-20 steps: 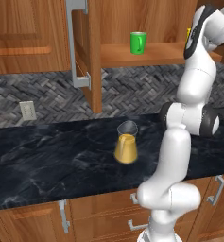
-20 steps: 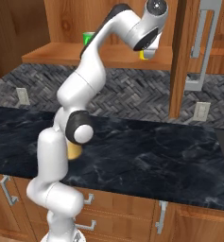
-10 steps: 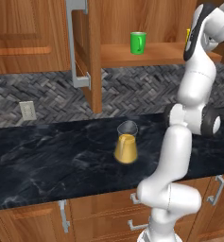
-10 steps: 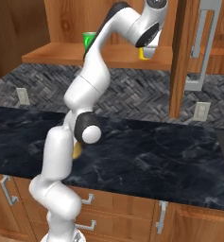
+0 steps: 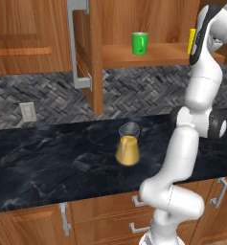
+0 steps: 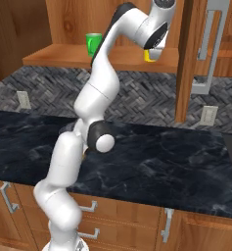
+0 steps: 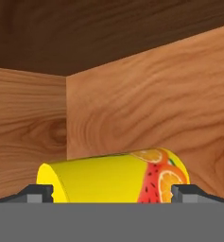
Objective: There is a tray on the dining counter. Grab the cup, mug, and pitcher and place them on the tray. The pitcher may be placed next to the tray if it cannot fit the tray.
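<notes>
- The cup (image 7: 113, 177), yellow with orange and watermelon slices printed on its side, fills the bottom middle of the hand view, lying sideways across the frame there because the camera is rolled.
- In the left base view a sliver of the cup (image 5: 192, 41) shows at the upper right on the wooden shelf (image 5: 148, 55), partly hidden by the arm; in the right base view it (image 6: 149, 55) peeks out under the hand at the top centre.
- The gripper (image 7: 112, 191) has its jaws spread wide, one dark tip on each side of the cup; I cannot tell whether they touch it.
- The arm rises from the cupboard fronts, bends at a dark elbow over the tabletop (image 5: 48, 162), and reaches up into the open cupboard.
- The green mug (image 5: 140, 43) stands on the same shelf, well to the left of the cup; the right base view shows the mug (image 6: 93, 41) half behind the forearm.
- The pitcher (image 5: 128, 146) stands upright on the black tabletop, centre of the left base view.
- The open cupboard door (image 5: 88, 52) juts out left of the mug.
</notes>
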